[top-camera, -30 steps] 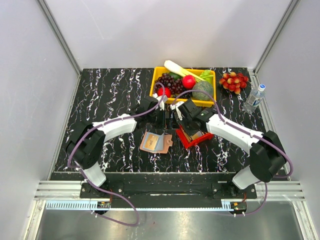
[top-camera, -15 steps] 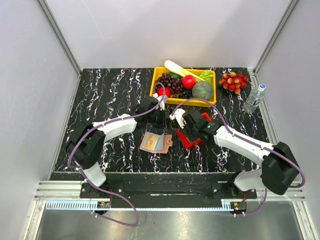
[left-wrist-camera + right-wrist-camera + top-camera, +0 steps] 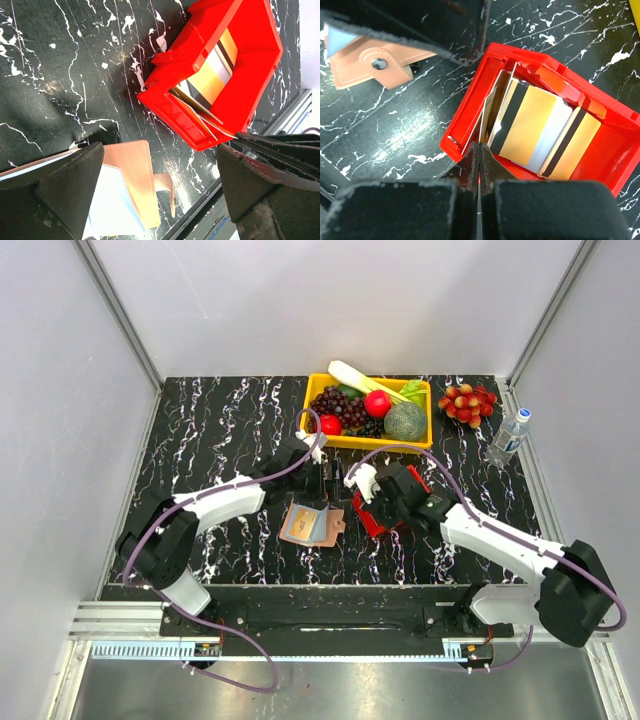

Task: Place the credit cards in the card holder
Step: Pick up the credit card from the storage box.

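The salmon-pink card holder (image 3: 312, 525) lies open on the black marble table, its pale blue lining up; it also shows in the left wrist view (image 3: 131, 170) and the right wrist view (image 3: 375, 62). Gold credit cards with dark stripes (image 3: 540, 130) lie in a small red tray (image 3: 392, 518) to its right, also seen in the left wrist view (image 3: 215, 75). My right gripper (image 3: 479, 147) is shut on one thin card held edge-on at the tray's near-left corner (image 3: 368, 506). My left gripper (image 3: 160, 160) is open and empty above the holder's far edge (image 3: 324, 472).
A yellow crate of fruit and vegetables (image 3: 366, 412) stands at the back. A red fruit cluster (image 3: 467, 402) and a water bottle (image 3: 510, 435) are at the back right. The table's near edge (image 3: 280, 115) lies just beyond the tray.
My right wrist has turned and its gripper now sits at the red tray's near-left corner. My left gripper has shifted slightly.
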